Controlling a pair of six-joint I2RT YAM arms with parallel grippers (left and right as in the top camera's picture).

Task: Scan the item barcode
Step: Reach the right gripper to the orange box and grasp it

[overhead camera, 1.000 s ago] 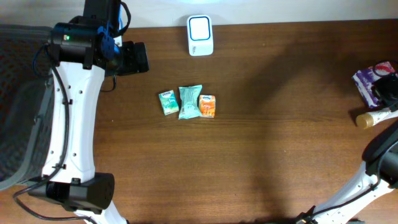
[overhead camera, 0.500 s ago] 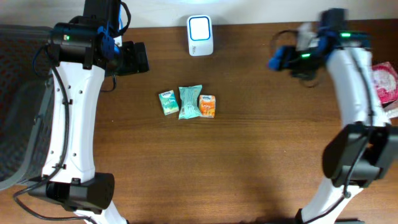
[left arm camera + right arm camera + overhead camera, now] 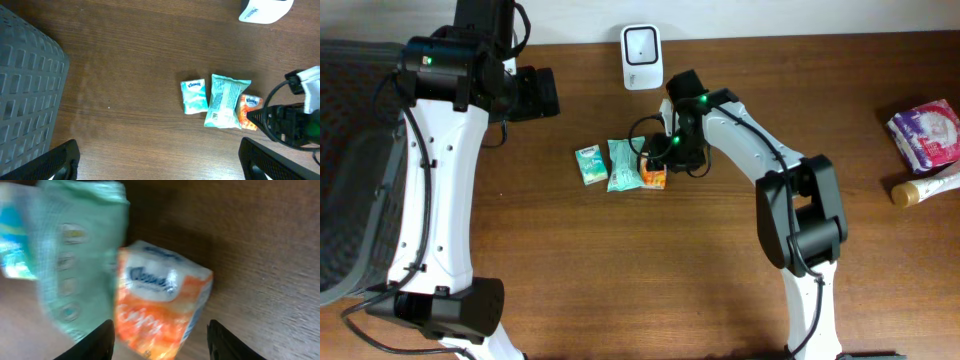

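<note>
Above the orange tissue pack [image 3: 161, 297], right claw [image 3: 162, 336] open astride it, green pouch [image 3: 80, 255] just beside, left claw [image 3: 157, 152] open, well apart.

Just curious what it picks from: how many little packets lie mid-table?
3, in a row: a blue-green tissue pack, a teal pouch in the middle, and an orange tissue pack partly under the right gripper. None looks hidden.

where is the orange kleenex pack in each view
Overhead: orange Kleenex pack just left of centre, upper half.
Left wrist: right of centre, lower half.
Right wrist: centre to bottom, large and close.
Shared landmark: the mint-green pouch right against its left side.
</note>
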